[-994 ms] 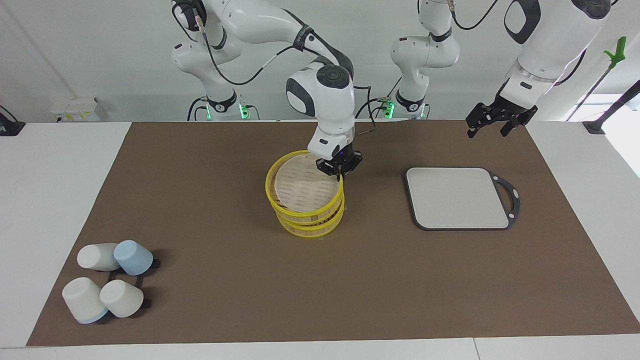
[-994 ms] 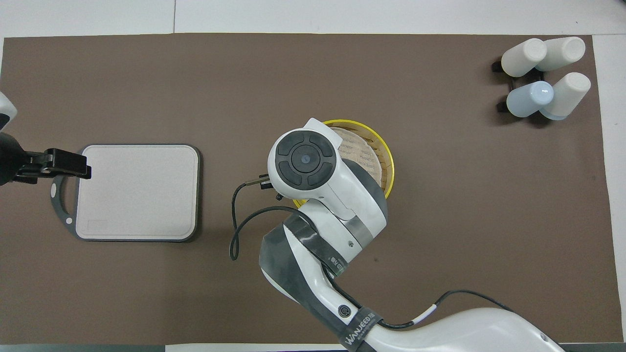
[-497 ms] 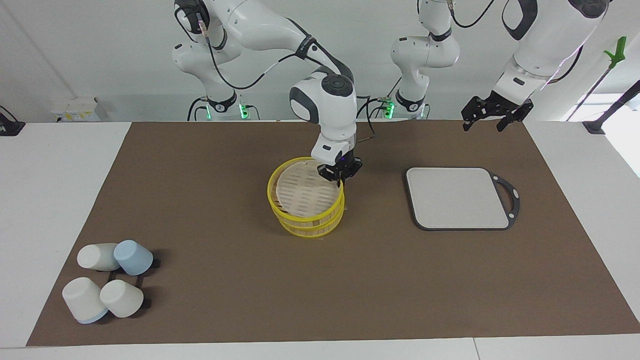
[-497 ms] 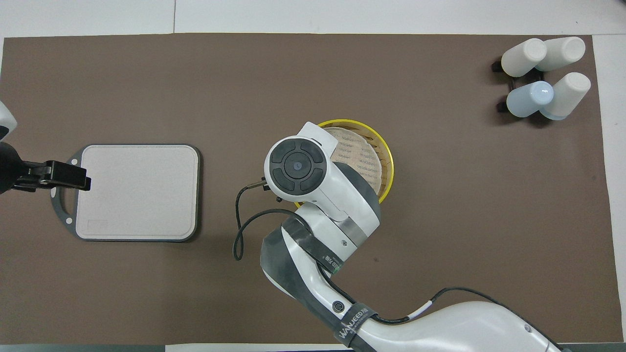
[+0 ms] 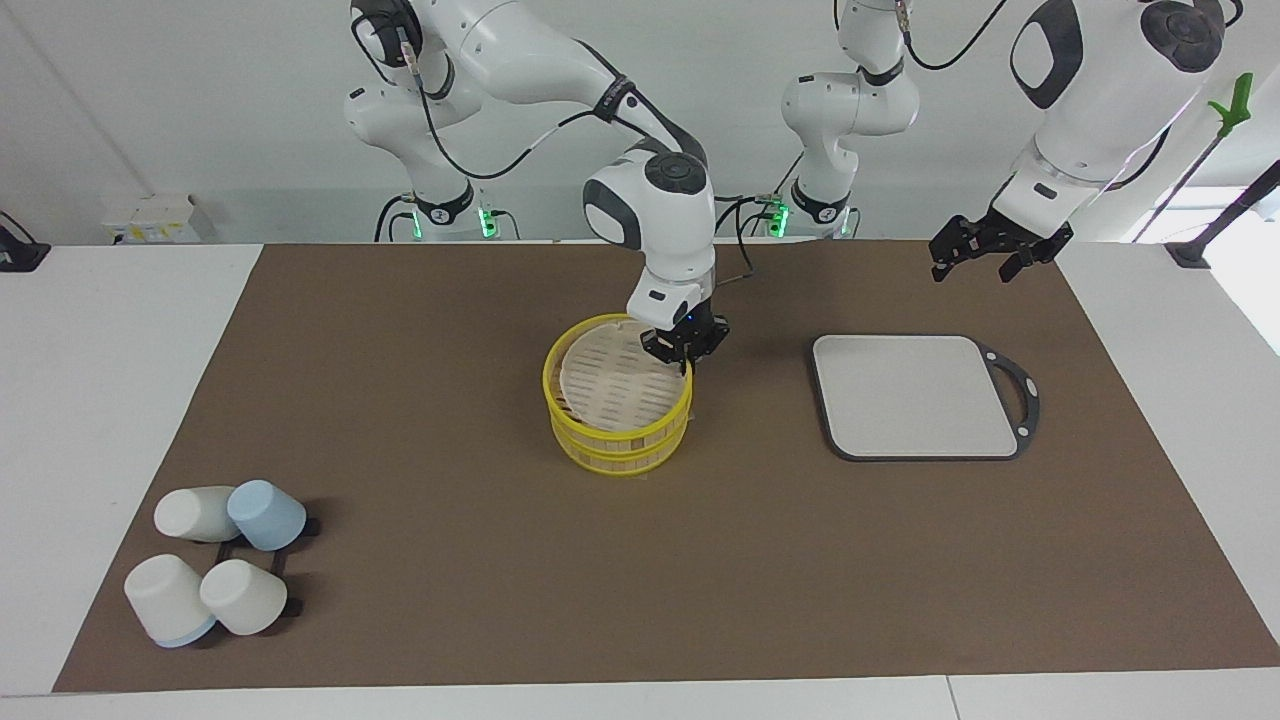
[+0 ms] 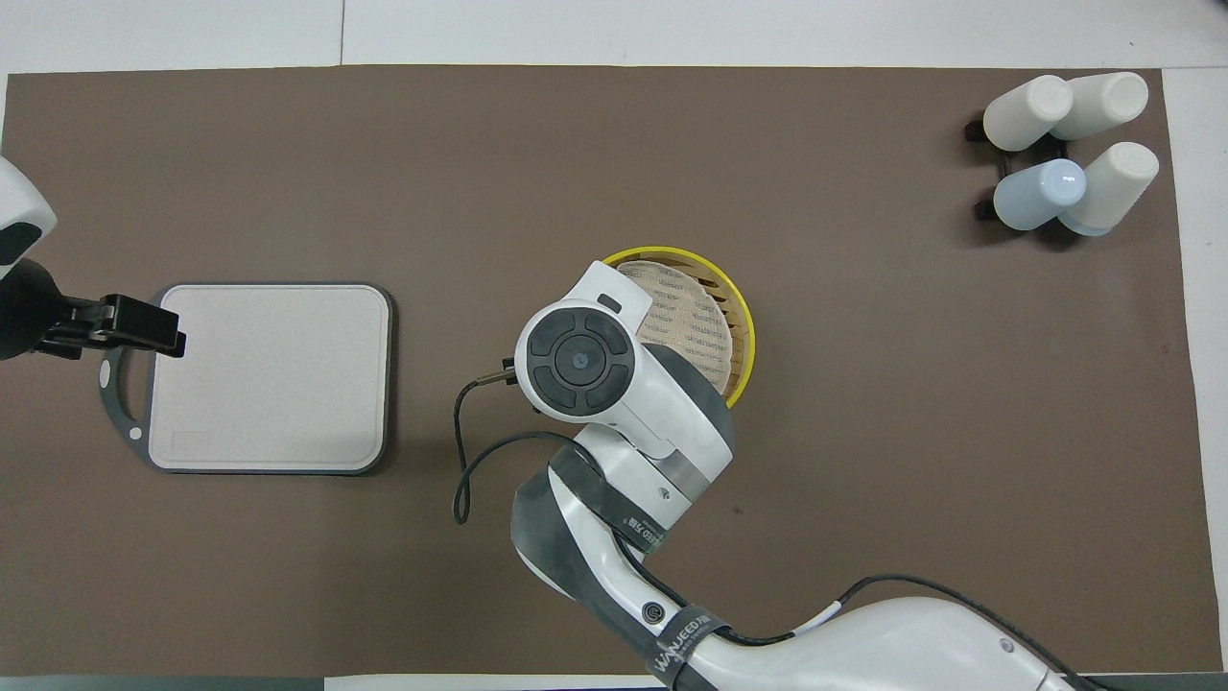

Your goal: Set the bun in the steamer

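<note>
R claw (image 5: 686,352) is down at the steamer (image 5: 620,415), pinched shut on the yellow rim of the lid (image 5: 615,380) at the edge nearer the robots, toward the L arm's end. Lid sits on top of the basket, looks about level, pale liner face up. Steamer stands mid-counter on the brown mat (image 5: 500,560). In the overhead view the R arm's wrist covers the claw and part of the steamer (image 6: 734,317).

Bun: can't tell where it is, not visible in either view.

L claw (image 5: 985,250) hangs in the air w/ fingers spread wide, nothing in them, over the mat at the L arm's end; L arm waiting. Grey board (image 5: 915,395) lies flat beside the steamer toward the L arm's end, well apart from it.

4 cups (image 5: 215,570) on a black rack, tipped over, at the R arm's end, farther from the robots than the steamer.
</note>
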Motion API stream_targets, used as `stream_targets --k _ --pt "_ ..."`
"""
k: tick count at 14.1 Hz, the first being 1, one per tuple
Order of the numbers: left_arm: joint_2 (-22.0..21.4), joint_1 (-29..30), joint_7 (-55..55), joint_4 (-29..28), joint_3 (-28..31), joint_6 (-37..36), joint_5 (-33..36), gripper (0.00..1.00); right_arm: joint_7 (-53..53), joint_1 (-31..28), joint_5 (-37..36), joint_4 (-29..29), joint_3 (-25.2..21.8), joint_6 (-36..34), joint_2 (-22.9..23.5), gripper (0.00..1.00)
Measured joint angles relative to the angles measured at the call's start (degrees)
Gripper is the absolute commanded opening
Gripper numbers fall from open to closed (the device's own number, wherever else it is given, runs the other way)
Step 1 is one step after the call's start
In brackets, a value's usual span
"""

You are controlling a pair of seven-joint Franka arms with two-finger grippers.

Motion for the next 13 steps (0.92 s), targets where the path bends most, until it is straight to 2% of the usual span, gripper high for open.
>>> stream_targets --k 1,2,3,9,13 --pt "0.0 0.0 0.0 1.0 -0.1 -0.2 0.1 1.0 0.0 0.0 -0.1 -0.9 0.0 1.3 -0.2 0.3" --pt "-0.1 0.0 0.0 2.1 -0.1 -0.7 0.1 1.0 0.0 0.0 -0.1 -1.5 0.0 1.9 -0.5 0.59" --pt "-0.3 0.0 0.0 2.9 -0.1 -1.2 0.2 1.0 0.0 0.0 -0.1 -1.8 0.0 2.4 -0.7 1.0" --pt "-2.2 0.0 0.0 3.6 -0.1 -2.1 0.2 1.0 0.1 -0.1 -0.1 -1.4 -0.2 3.1 -0.8 1.0" --pt "-2.2 0.0 0.3 3.6 -0.1 -2.1 1.3 1.0 0.1 -2.3 -0.1 5.4 -0.8 -6.8 -1.7 1.0"
